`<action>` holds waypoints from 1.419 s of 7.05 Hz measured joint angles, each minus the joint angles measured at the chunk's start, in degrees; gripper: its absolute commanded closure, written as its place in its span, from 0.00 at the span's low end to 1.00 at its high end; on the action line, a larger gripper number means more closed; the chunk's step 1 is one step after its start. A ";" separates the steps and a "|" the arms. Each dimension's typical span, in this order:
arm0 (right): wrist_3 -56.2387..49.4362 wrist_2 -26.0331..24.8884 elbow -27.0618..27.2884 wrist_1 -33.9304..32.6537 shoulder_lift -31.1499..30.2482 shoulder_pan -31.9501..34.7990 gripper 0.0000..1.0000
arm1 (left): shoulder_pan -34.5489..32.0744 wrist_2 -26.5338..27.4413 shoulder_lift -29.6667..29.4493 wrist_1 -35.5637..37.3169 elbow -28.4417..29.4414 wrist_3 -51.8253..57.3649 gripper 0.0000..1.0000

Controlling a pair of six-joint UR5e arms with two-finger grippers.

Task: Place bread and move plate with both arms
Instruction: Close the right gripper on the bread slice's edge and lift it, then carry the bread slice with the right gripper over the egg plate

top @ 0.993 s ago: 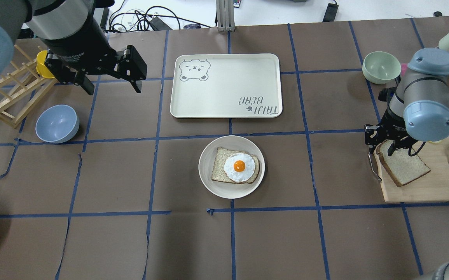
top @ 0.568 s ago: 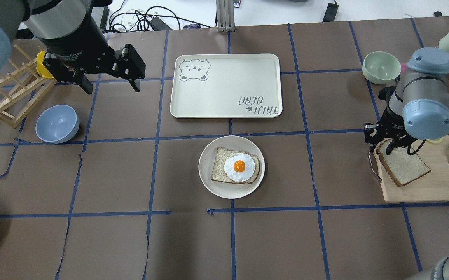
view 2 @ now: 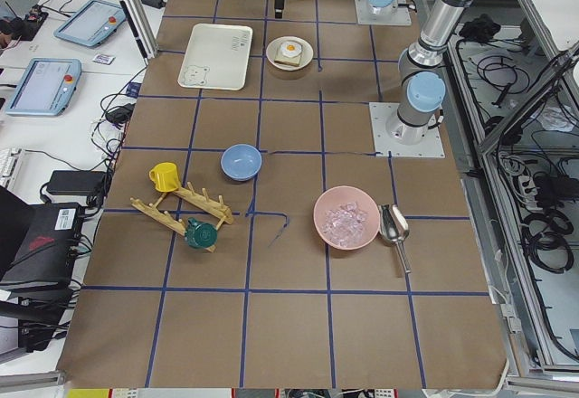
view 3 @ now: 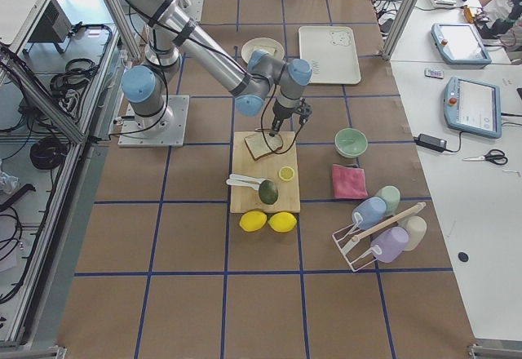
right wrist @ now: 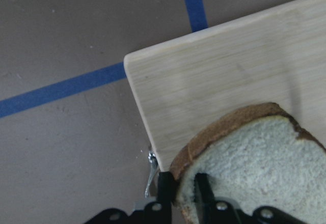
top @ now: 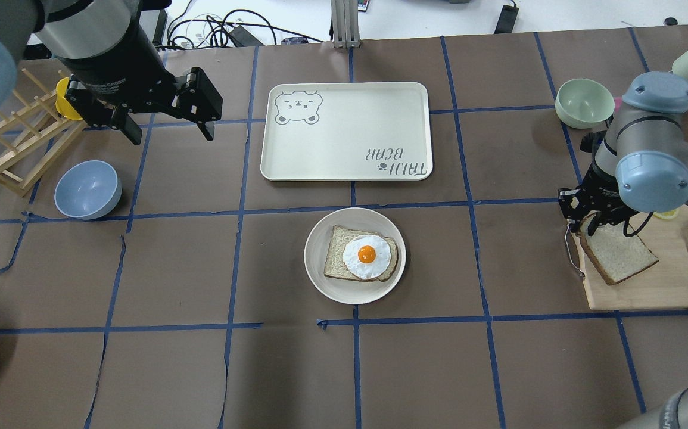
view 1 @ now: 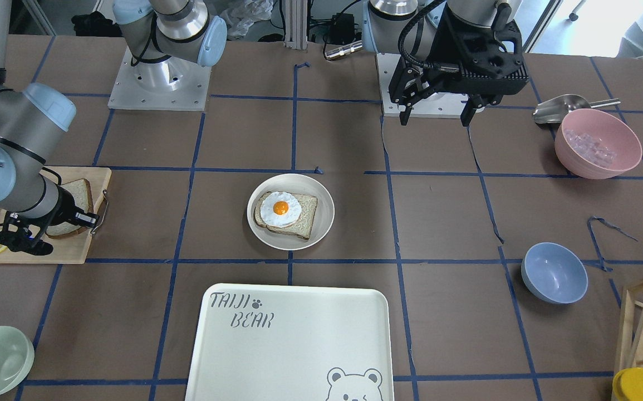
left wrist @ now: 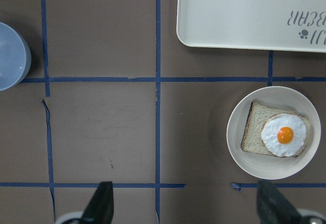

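Currently, right gripper (right wrist: 182,186) closing on the crust edge of the pale brown-crusted bread slice (right wrist: 254,158) on the wooden cutting board (right wrist: 214,81) — left gripper (top: 171,134) spread wide, empty, well apart from the round cream plate (top: 355,293).

Board (top: 653,292) bears the bread (top: 618,257) — plate (top: 310,257) before tray (top: 349,134).

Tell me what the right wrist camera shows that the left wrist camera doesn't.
Only the right wrist view: the bread on the wooden cutting board, its crust edge between the closing fingers of the right end effector. Only the left wrist view: the plate carrying the egg-topped slice, a corner of the white tray, the blue bowl, and the left end effector open wide. Both: the brown table cover crossed by blue tape lines.
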 measured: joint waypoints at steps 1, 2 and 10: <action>0.02 -0.02 0.00 0.27 -0.03 0.00 1.00 | 0.01 0.00 0.00 -0.02 0.00 0.01 0.00; 0.04 -0.11 -0.04 0.89 -0.23 0.00 1.00 | 0.04 0.00 0.00 -0.01 0.00 0.01 0.00; 16.27 7.19 -22.06 36.17 -4.88 11.29 1.00 | 0.08 0.06 0.08 0.00 0.02 0.01 0.00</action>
